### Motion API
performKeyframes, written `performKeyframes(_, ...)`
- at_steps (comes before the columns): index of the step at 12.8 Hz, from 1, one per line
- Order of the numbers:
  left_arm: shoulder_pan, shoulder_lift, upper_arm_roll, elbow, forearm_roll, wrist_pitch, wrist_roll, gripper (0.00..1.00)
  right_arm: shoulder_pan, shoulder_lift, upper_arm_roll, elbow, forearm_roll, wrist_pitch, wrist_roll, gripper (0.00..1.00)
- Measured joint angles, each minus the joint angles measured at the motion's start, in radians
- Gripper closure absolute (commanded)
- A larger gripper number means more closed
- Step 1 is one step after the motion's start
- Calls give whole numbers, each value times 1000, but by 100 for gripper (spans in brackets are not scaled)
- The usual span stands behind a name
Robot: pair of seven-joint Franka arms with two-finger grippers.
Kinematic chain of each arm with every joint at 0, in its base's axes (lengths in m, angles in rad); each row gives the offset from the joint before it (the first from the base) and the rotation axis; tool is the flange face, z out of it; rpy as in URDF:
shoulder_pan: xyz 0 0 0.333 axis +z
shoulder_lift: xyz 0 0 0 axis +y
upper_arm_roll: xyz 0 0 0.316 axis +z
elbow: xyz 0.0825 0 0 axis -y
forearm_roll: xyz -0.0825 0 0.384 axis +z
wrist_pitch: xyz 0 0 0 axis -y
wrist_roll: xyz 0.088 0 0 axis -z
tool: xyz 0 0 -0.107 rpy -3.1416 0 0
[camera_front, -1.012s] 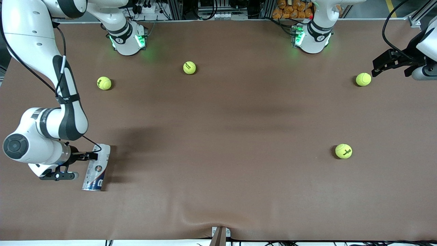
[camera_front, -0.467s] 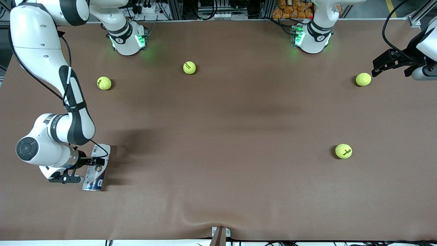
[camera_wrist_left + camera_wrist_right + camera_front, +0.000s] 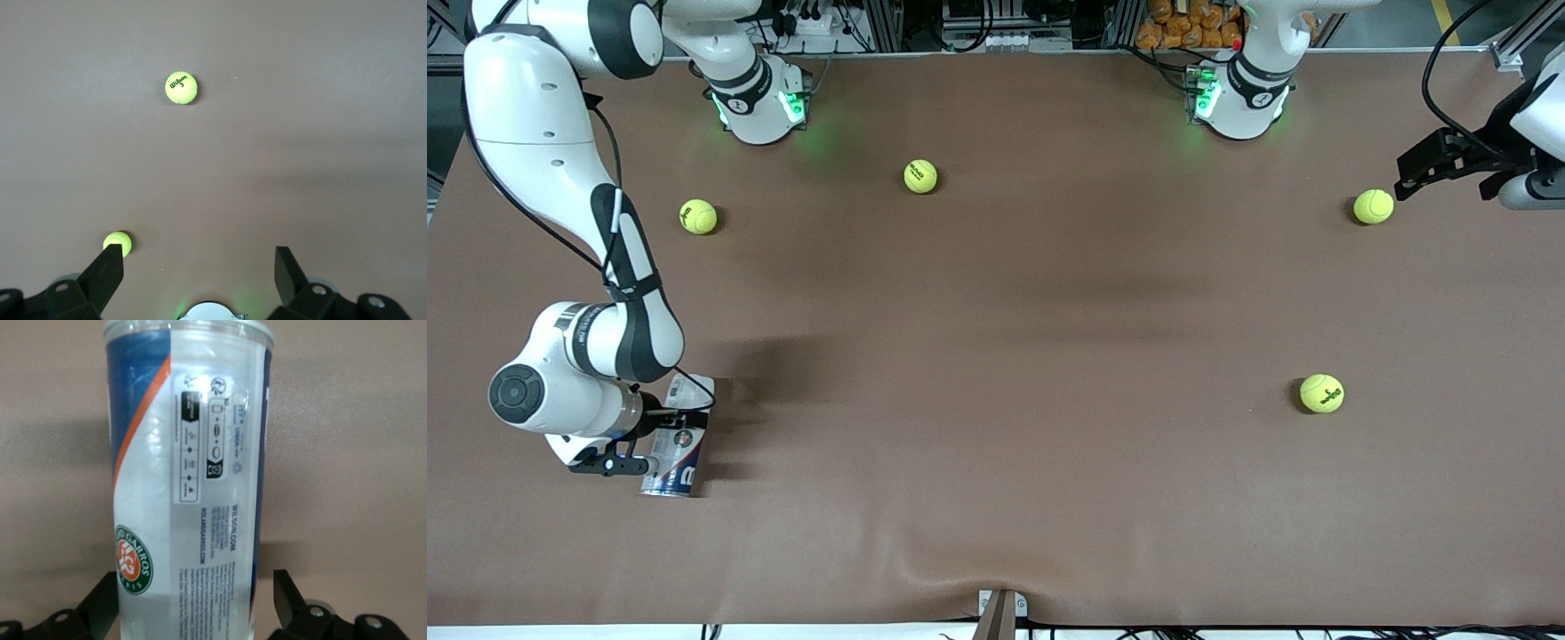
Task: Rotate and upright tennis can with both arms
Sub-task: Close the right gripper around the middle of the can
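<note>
A: Tennis can (image 3: 679, 444), a slim clear-plastic cylinder with a white and dark-blue label. Position?

B: Lying on its side on the brown table (image 3: 996, 356), about 8 o'clock on the table as the front camera sees it. That is near the right arm's end and the camera's edge. Its long axis runs roughly 12 to 6, and the dark-blue end is nearer the camera.

A: Right gripper (image 3: 193, 583)?

B: Down at the can's upper half. Its jaws are spread wide, with one black finger (image 3: 287, 600) on each side of the can body. I cannot tell whether the pads touch.

A: Left gripper (image 3: 198, 251)?

B: Jaws wide with nothing between them. It hangs over the table at 2 o'clock, at the left arm's end, and that arm waits.

A: Anything else?

B: Four yellow-green felt tennis balls. One is at 10 o'clock (image 3: 698, 216) and one near 11 (image 3: 920, 176). One at 2 (image 3: 1373, 206) sits just beside the left gripper's fingertips, and one is at 4 (image 3: 1321, 393). All are well apart from the can.
</note>
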State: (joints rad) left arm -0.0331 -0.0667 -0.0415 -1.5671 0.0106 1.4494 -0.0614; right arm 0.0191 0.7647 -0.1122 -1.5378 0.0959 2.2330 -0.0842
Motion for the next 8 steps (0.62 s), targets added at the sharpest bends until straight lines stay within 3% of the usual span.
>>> performKeyframes(8, 2, 2, 0, 0, 0, 1, 0, 0, 3, 17, 2, 0, 1, 53, 0, 0)
